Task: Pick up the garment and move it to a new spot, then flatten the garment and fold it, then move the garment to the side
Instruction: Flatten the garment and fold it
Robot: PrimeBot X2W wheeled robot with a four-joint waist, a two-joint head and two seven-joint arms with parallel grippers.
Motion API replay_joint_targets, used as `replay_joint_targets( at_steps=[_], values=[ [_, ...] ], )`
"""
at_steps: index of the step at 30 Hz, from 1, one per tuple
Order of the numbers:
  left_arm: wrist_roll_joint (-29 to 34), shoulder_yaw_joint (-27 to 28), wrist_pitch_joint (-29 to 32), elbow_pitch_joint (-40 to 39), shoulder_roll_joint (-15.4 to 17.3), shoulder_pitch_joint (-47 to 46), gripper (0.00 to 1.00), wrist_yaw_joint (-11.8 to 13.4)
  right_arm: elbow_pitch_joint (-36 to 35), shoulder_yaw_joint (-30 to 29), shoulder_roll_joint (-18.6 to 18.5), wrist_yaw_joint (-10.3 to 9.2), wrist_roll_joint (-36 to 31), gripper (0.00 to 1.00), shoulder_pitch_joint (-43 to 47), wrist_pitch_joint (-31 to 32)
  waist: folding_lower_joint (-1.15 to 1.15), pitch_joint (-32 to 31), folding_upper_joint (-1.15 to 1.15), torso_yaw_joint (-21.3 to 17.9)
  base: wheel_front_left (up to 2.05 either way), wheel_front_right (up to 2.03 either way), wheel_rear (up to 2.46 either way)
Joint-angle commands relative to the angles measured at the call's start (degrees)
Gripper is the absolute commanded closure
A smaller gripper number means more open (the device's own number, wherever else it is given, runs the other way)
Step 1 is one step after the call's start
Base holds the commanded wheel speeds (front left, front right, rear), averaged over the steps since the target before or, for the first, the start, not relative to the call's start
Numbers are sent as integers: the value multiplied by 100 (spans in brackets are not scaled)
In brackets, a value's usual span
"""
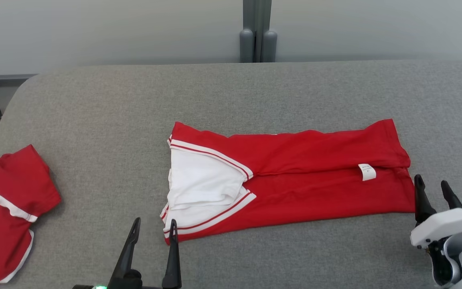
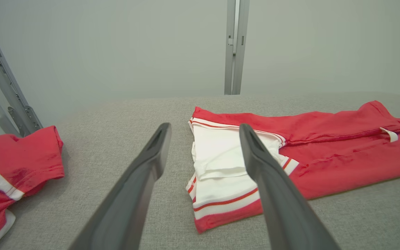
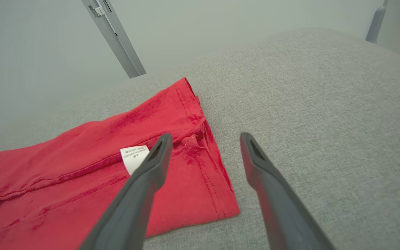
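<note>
The garment (image 1: 303, 176), red with white sleeves and red-striped trim, lies folded lengthwise in a long strip across the grey table (image 1: 231, 92). A white care tag (image 1: 367, 171) shows near its right end. My left gripper (image 1: 154, 229) stands open just in front of the strip's left end, nothing between its fingers (image 2: 148, 163). In the left wrist view the white sleeve part of the garment (image 2: 221, 152) lies between and beyond those fingers. My right gripper (image 1: 433, 186) is open at the strip's right end; its left finger (image 3: 151, 166) hovers over the garment's (image 3: 82, 166) hem corner.
A second red and white garment (image 1: 6, 208) lies bunched at the table's left edge, also seen as a red heap (image 2: 12, 170) in the left wrist view. A grey post (image 1: 258, 32) stands behind the table. Bare grey surface (image 3: 325, 121) stretches to the right of the strip.
</note>
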Motion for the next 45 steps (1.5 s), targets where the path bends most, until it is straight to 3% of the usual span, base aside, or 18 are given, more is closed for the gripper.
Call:
replay_joint_targets(
  at_steps=[1, 10, 20, 21, 22, 23, 29, 41, 45],
  values=[
    [66, -13, -3, 12, -23, -59, 0, -46, 153, -76, -36, 0, -16, 0, -243, 125, 0, 127, 0, 123, 0, 0, 0],
    [108, -118, -3, 236, -145, -323, 0, -135, 1500, -536, -157, 0, -569, 0, -1424, 851, 0, 424, 0, 442, 0, 0, 0],
    [24, -145, -3, 268, -189, -451, 0, -65, 2492, -914, 35, 1, -1132, 0, -1713, 759, 0, 602, 0, 534, 0, 0, 0],
    [19, -130, -3, 261, -191, -454, 0, -57, 2535, -896, 74, 1, -1155, 6, -1704, 756, 0, 615, 0, 524, 0, 0, 0],
    [14, -120, -3, 259, -191, -462, 0, -49, 2584, -878, 115, 1, -1149, 57, -1700, 746, 0, 626, 0, 513, 0, 0, 0],
    [15, -114, -3, 258, -192, -468, 0, -51, 2613, -871, 138, 1, -1138, 100, -1704, 730, 0, 632, 0, 502, 0, 0, 0],
    [11, -104, -3, 251, -193, -519, 0, -54, 2689, -750, -36, -12, -1189, 100, -1780, 562, 0, 671, 0, 438, 0, 0, 0],
    [198, 22, -3, 233, -191, -566, 0, -184, 2558, -811, -1169, -6, -2239, 100, -2128, 360, 0, 737, 0, 148, 0, 0, 0],
    [234, 82, -3, 233, -191, -590, 0, -236, 2311, -836, -1262, -5, -2429, 100, -2269, 431, 0, 735, 0, 35, 0, 0, 0]
  ],
)
